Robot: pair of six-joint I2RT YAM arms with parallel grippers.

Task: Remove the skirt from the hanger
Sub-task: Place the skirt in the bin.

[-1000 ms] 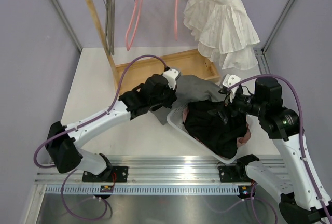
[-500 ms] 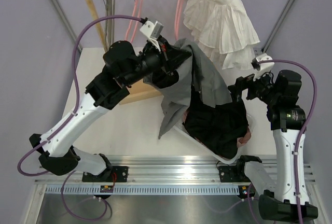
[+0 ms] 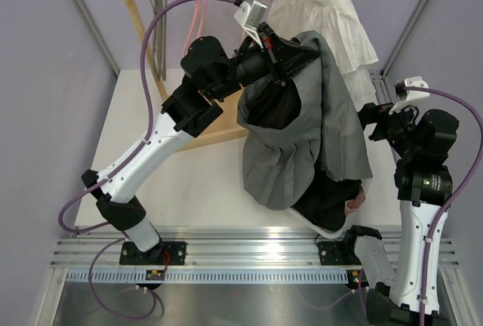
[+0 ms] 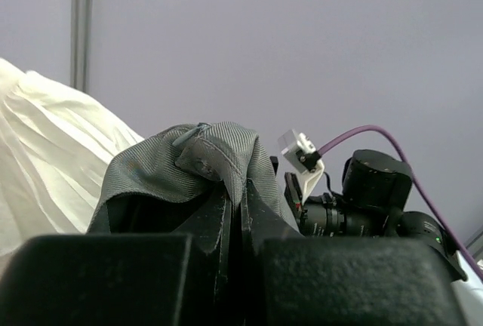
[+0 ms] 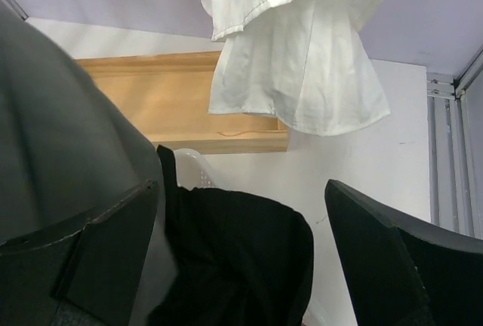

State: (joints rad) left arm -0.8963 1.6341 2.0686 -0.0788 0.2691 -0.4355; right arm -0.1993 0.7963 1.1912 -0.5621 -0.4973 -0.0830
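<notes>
Top external view: the left arm reaches high toward 12 o'clock, and its left gripper is pinched tight on the top edge of a grey garment, which hangs from it in a long drape down toward 5 o'clock. The cloth falls across a heap of black clothing near the front edge of the table. The white skirt, all tiers and ruffles, hangs from the wooden rack at 1 o'clock, just behind the raised grey cloth. Whether the two touch I cannot tell. Pink hangers dangle from the same rail at 11 o'clock. From the left wrist, the left gripper has its fingers closed flat together on a bunched band of the grey garment, with the white skirt off at 9 o'clock. The right gripper sits at 3 o'clock, apart from both garments. From the right wrist, the right gripper is spread wide and holds nothing. The white skirt hangs at 12 o'clock above the rack's wooden base, the black clothing lies at 6 o'clock inside a white basket, and the grey garment fills 9 o'clock.
</notes>
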